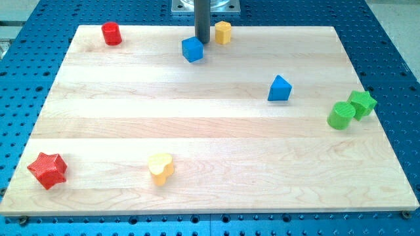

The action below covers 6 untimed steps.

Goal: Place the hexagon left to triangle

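The yellow hexagon (223,31) stands near the view's top edge of the wooden board, just right of centre. The blue triangle (279,88) lies further down and to the right. My tip (202,42) rests on the board just left of the yellow hexagon, with a small gap, and just above and right of a blue cube (192,49).
A red cylinder (111,33) stands at the top left. A red star (47,170) lies at the bottom left and a yellow heart (161,168) at the bottom centre-left. A green cylinder (340,115) touches a green star (362,103) at the right edge.
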Tool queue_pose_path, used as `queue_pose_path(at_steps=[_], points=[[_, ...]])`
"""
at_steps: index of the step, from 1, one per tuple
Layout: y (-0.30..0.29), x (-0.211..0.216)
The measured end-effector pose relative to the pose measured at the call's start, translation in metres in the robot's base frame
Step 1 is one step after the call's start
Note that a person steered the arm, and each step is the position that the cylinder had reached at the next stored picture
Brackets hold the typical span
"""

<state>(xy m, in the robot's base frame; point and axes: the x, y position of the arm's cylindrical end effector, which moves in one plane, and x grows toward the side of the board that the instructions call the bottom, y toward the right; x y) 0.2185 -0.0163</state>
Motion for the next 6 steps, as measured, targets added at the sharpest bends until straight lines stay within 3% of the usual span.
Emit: queue_pose_path(at_steps=[1, 2, 3, 4, 5, 6], points=[[0.029, -0.026], [0.058, -0.023], [0.091, 0.06], [0.113, 0.087], [0.129, 0.066], [0.111, 0.132]])
